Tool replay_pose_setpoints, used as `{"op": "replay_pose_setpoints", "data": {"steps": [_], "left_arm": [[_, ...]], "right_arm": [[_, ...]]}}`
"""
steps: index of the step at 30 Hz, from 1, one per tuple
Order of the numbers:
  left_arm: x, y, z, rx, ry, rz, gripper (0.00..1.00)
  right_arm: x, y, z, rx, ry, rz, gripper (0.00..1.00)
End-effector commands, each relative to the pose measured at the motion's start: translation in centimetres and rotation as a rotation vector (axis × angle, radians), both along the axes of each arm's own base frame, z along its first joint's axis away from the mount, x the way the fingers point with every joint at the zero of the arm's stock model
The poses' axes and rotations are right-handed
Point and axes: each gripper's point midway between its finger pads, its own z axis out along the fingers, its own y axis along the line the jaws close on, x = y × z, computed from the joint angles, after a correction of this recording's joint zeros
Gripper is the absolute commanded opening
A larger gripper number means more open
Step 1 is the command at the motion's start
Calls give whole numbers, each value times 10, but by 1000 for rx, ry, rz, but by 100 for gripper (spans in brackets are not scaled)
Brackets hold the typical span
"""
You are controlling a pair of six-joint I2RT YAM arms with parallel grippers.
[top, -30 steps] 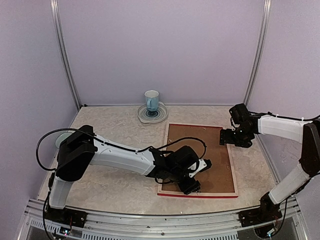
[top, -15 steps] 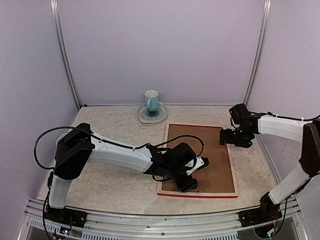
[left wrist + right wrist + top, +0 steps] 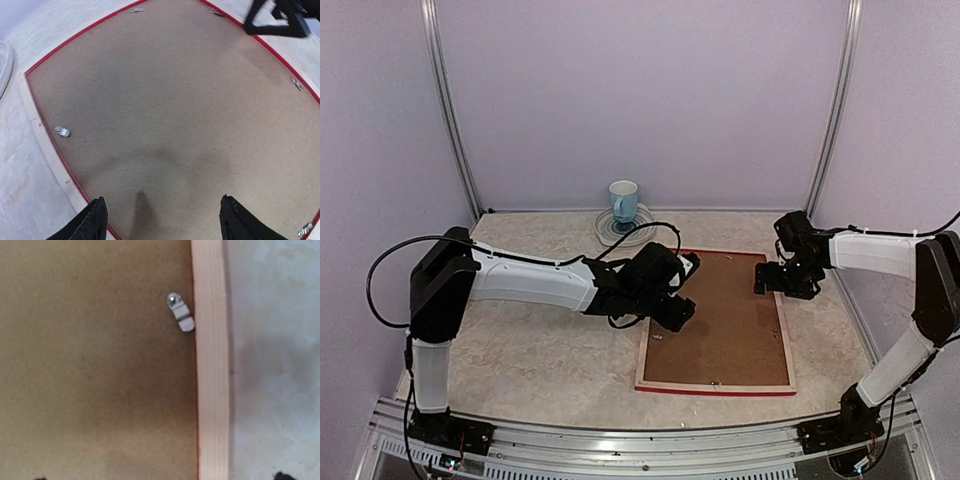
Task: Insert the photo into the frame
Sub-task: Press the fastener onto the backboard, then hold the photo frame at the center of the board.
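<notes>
The frame (image 3: 717, 388) lies face down on the table, pale wood reverse up, with narrow red edges. A plain brown backing board (image 3: 725, 320) fills it, and small metal clips (image 3: 180, 312) sit along its rim (image 3: 212, 390). The photo is out of view. My left gripper (image 3: 675, 308) hovers over the frame's far left part; in the left wrist view this gripper (image 3: 165, 222) is open above the board (image 3: 170, 100) with nothing between its fingers. My right gripper (image 3: 772, 283) is over the frame's right rim, open and empty (image 3: 160, 477).
A blue and white mug (image 3: 623, 200) stands on a plate (image 3: 625, 230) at the back of the table, just beyond the frame's far left corner. Walls close in the back and both sides.
My left arm has swung from the middle of the frame's near side up to its far left part. The right gripper has barely moved.
</notes>
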Motion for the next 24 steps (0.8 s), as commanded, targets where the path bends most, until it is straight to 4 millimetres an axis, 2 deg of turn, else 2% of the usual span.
{"op": "replay_pose_setpoints", "data": {"steps": [1, 4, 9, 15, 24], "left_arm": [[41, 30, 8, -18, -10, 212, 83], [59, 48, -6, -10, 26, 304, 92], [68, 61, -19, 9, 63, 352, 95], [56, 69, -35, 49, 124, 347, 93], [30, 84, -42, 66, 220, 360, 92]], "right_arm": [[7, 2, 2, 7, -12, -1, 98], [3, 0, -2, 4, 0, -4, 98], [-1, -1, -3, 5, 4, -9, 98], [-4, -2, -4, 5, 9, -12, 98], [-4, -2, -8, 4, 16, -10, 99]]}}
